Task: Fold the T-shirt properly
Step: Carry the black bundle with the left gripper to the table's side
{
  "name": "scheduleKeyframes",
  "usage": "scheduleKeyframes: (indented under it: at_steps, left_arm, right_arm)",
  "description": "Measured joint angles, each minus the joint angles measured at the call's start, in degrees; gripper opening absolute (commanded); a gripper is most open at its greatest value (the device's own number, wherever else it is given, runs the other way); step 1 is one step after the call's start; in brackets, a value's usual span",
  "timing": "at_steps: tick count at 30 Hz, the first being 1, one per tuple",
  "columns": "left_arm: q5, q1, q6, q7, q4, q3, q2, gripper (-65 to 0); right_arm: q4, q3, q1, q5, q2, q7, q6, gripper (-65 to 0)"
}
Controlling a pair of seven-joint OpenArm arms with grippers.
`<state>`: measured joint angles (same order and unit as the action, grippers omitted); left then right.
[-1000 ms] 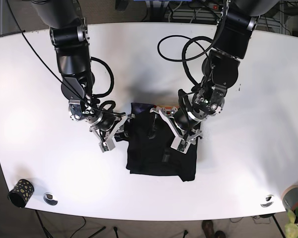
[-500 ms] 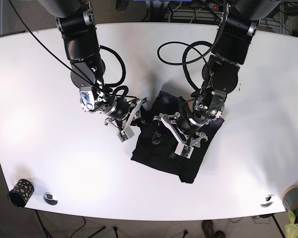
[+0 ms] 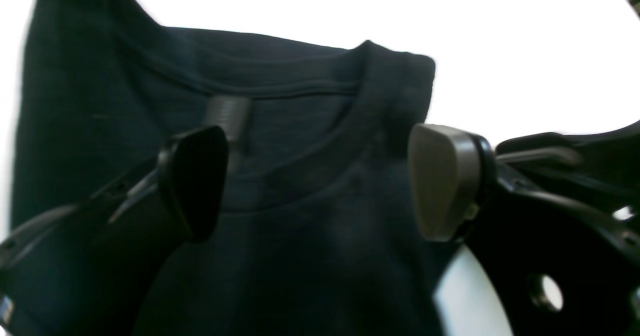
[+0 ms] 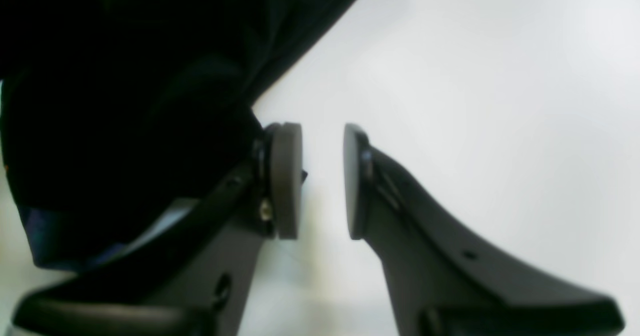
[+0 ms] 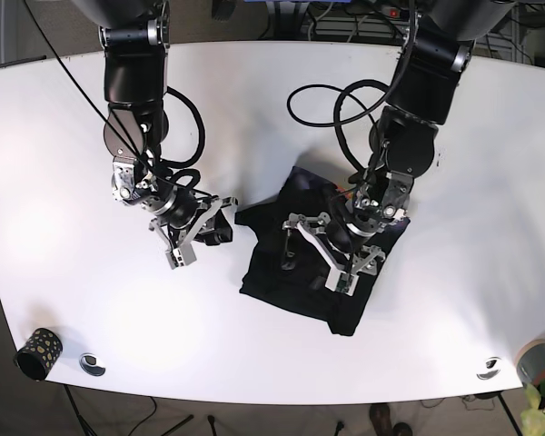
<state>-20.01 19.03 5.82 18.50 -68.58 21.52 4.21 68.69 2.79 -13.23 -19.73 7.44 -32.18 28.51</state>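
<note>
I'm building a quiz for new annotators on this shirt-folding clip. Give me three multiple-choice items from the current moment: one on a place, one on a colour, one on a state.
1. Where does the T-shirt lie on the table?
A. by the patterned cup
B. near the middle, under the left gripper
C. at the far edge

2. What colour is the T-shirt?
A. black
B. red
C. white

3. How is the right gripper?
A. shut on the shirt
B. shut on a cable
C. open, holding nothing

Answers: 1 B, the base view shows the left gripper over the shirt at mid-table, far from the cup; 2 A, it is dark in every view; 3 C, the right wrist view shows bare table between its pads.
</note>
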Motion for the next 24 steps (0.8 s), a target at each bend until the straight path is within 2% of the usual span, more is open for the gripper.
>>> scheduleKeyframes:
  at_steps: [5,6,9,10,14,17,20,24]
  left_arm:
    - [6.47,1.55,-0.52,-3.13,6.10,2.03,0.20,-12.2]
    - [7.58,1.49,-0.24,-5.68,7.82,2.10,-0.11,-12.2]
    - [9.70,1.62,0.20,-8.44,14.73,2.56,-0.87,-12.2]
    - [10.05,1.62,0.28,-12.48,16.33,2.54,-1.01,-12.2]
    - [12.35,2.86,2.01,-13.42,19.15,2.03,-1.49,-12.2]
    - [12.44,2.29,2.16,-14.91,19.41,1.90,-0.55,-12.2]
    - [11.52,1.75,4.24,-16.76,19.26,1.88,2.54,-12.2]
    - [10.21,-0.02,5.16,-17.33,18.86,-3.17,7.41,-12.2]
  right_arm:
    - [0.00,1.03,1.20,0.00,0.02,-0.02,0.02,-51.8]
    - [-0.04,1.03,1.36,0.04,0.02,-0.46,0.00,-51.8]
    - [-0.04,1.01,1.38,0.02,0.02,-0.50,0.02,-51.8]
    - [-0.04,0.98,1.36,0.04,0.02,-0.50,0.02,-51.8]
    - [0.02,0.96,1.44,0.02,-0.02,-0.20,0.02,-51.8]
    - [0.02,0.98,1.66,0.00,0.02,-0.20,0.04,-51.8]
    - [0.00,0.98,1.64,0.02,0.04,-0.20,0.02,-51.8]
    - [0.04,0.96,1.51,0.00,-0.11,-0.13,0.02,-51.8]
